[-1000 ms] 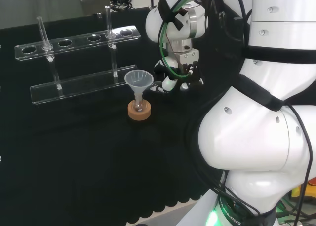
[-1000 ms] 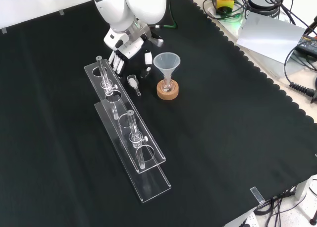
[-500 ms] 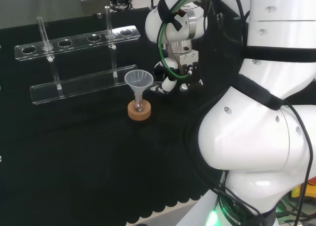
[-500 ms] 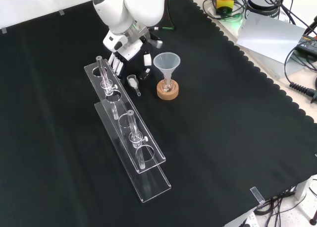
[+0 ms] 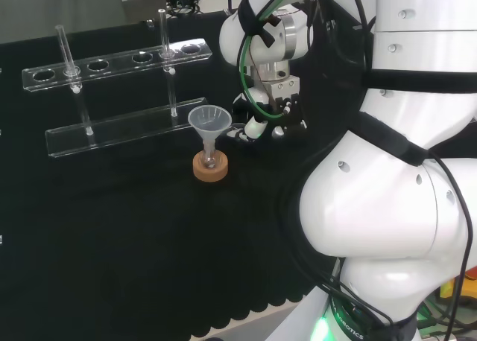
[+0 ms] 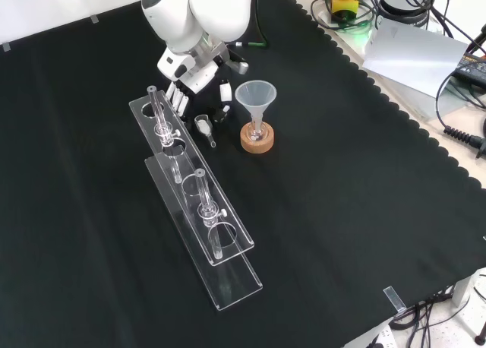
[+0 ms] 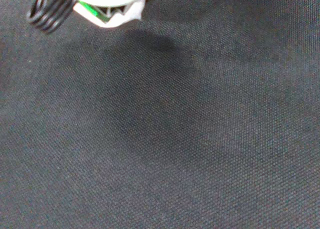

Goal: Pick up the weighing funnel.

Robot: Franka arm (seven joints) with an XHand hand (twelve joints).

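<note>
**One little scoop lies under the open robot hand**

One small piece is the job here: the weighing funnel (image 6: 203, 125). In the front view it lies flat on the black surface (image 6: 342, 181), just beside the clear rack (image 6: 199, 204) and near the big funnel (image 6: 255, 96) on its cork ring (image 6: 257, 138).

The robot hand (image 6: 199, 80) hangs just above it. Its fingers (image 6: 178, 97) point down and look straight, with the thumb (image 6: 225, 92) set apart from them. It holds nothing.

The step in hand looks like going down for the grab. To do it well, I think the robot hand should drop straight down, with the fingers on one side of the scoop and the thumb on the other. It should close on the wide cup part, not the thin stem. It must not bump the rack or the big funnel, for both stand close by. Then it should lift the scoop level.

The weighing funnel is tiny and see-through, like a little spoon with a short stem. Its cup looks a bit white. I cannot tell if anything is in it. It may be slippery.
</note>
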